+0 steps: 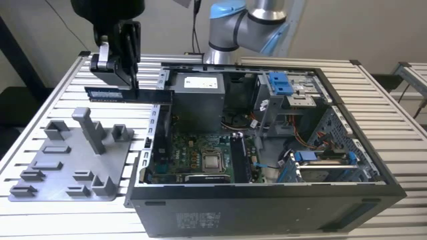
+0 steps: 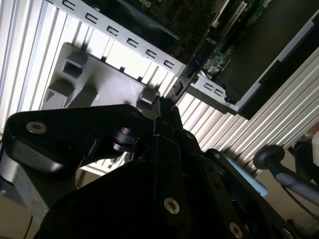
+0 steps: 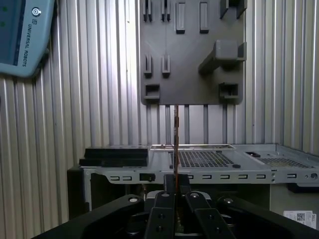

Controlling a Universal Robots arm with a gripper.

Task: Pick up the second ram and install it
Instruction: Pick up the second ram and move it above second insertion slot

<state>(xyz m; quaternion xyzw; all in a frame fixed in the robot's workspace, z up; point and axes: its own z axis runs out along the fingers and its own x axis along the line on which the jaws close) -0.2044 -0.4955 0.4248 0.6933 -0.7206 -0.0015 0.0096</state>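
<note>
The second ram (image 1: 107, 93) is a thin dark-blue stick with a small white label. It hangs level in the air, above the table and the case's wall on the exterior view's left. My gripper (image 1: 122, 84) is shut on it from above, near its middle. In the first wrist view the second ram (image 3: 176, 142) shows edge-on as a thin line rising from between my gripper's fingers (image 3: 164, 206). It lies over the rim of the open computer case (image 3: 199, 162). The green motherboard (image 1: 200, 155) lies inside the case, below and to the exterior view's right of the stick.
A grey fixture plate (image 1: 67, 160) with upright posts and slots lies on the slatted table at the exterior view's left of the case. Inside the case are a power supply (image 1: 197, 95), drive cages with blue clips (image 1: 283, 85) and cables. A teach pendant (image 3: 20, 35) lies on the table.
</note>
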